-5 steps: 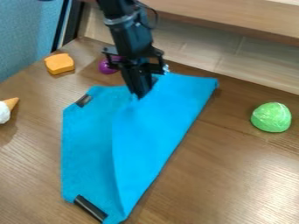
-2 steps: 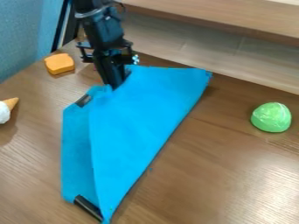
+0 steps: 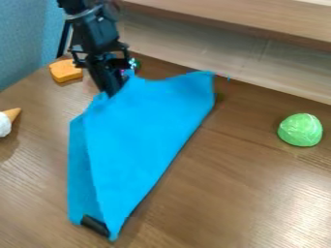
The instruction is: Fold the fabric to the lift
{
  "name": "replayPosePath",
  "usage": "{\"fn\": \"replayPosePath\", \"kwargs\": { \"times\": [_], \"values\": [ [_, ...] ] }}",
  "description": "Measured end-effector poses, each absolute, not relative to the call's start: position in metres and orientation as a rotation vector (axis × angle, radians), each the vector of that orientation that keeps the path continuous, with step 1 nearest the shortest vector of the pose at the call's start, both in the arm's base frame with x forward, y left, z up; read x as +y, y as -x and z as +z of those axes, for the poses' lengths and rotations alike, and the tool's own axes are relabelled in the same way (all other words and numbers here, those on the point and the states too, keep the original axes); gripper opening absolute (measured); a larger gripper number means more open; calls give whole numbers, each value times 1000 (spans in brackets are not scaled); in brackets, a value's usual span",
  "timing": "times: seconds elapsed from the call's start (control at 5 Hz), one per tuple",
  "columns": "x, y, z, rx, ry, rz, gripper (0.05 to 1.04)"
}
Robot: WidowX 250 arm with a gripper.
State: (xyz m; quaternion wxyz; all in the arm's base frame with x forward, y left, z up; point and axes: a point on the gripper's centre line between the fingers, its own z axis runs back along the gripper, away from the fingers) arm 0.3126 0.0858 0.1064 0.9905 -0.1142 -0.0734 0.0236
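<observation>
Far left, we log a toy ice cream cone (image 3: pixel 7 121), cut by the view's edge, its white scoop below the tan cone tip. Above it and further right, near the back of the wooden table (image 3: pixel 32 160), we note an orange block (image 3: pixel 66 70) with rounded corners; behind it stands a blue panel (image 3: pixel 26 38).

Next, just right of the block, we observe the gripper (image 3: pixel 111 92), slanting down from the upper left. Its fingers are clamped on the blue fabric (image 3: pixel 145 128) at the upper left of the cloth, with the material drawn up to the fingertips.

We record the fabric on the left and middle of the table, folded over lengthwise: a broad upper layer overlies the lower one, of which we see a narrow strip along the left side. The top edge dips between the gripper and the upper right corner. At the bottom, where the cloth narrows, we find a short black strip (image 3: pixel 95 225).

Well to the right of the cloth, we log a green rounded toy (image 3: pixel 300 130), standing apart on the table.
</observation>
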Motion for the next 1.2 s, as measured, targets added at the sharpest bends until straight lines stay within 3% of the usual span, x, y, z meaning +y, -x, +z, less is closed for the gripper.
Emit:
{"fn": "replayPosePath", "kwargs": {
  "times": [0.2,0.4,0.8,1.0,1.2],
  "values": [
    [96,-302,98,-119,218,83,83],
    [97,-301,94,-102,219,102,245],
    [87,-305,93,-97,209,81,840],
    [87,-305,93,-96,203,83,1005],
    [87,-305,94,-96,202,92,1002]
  ]
}}
